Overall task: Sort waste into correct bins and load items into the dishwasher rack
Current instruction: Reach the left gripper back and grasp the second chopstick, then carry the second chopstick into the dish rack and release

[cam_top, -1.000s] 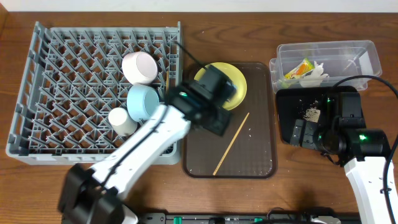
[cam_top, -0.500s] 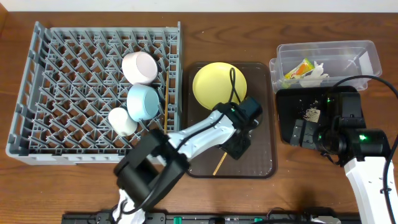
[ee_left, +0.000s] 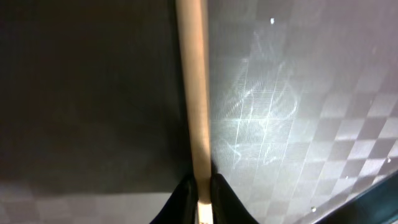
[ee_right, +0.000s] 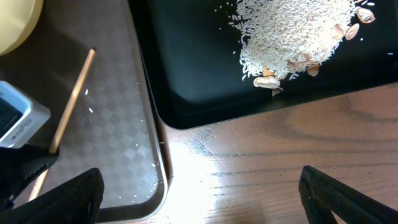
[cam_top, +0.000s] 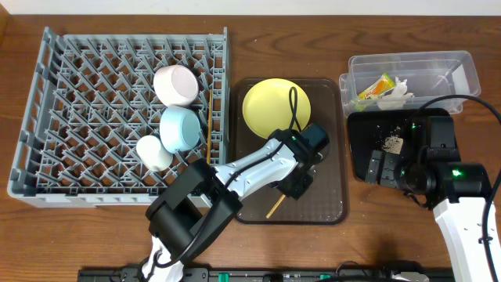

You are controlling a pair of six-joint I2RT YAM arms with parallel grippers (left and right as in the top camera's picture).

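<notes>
One wooden chopstick [cam_top: 274,207] lies on the dark brown serving tray [cam_top: 329,196]. My left gripper [cam_top: 300,174] is down on it and shut on it; the left wrist view shows the stick [ee_left: 194,93] pinched between the jaws [ee_left: 200,194]. The yellow-green plate [cam_top: 274,106] sits at the tray's far end. A white bowl [cam_top: 176,84], a light blue bowl [cam_top: 178,128] and a white cup [cam_top: 153,153] stand in the grey rack [cam_top: 94,86]. My right gripper [cam_top: 377,166] is open and empty over the black tray [cam_top: 415,125], which holds the crumbs [ee_right: 298,37].
The clear tub [cam_top: 438,66] at the back right holds the snack wrapper [cam_top: 376,86] and white tissue [cam_top: 398,92]. In the right wrist view the chopstick [ee_right: 71,102] and the brown tray's rim [ee_right: 163,180] lie left of the bare wooden table [ee_right: 280,162].
My left arm swung from over the plate down to the chopstick in the tray's middle and closed on it. The right arm has not moved.
</notes>
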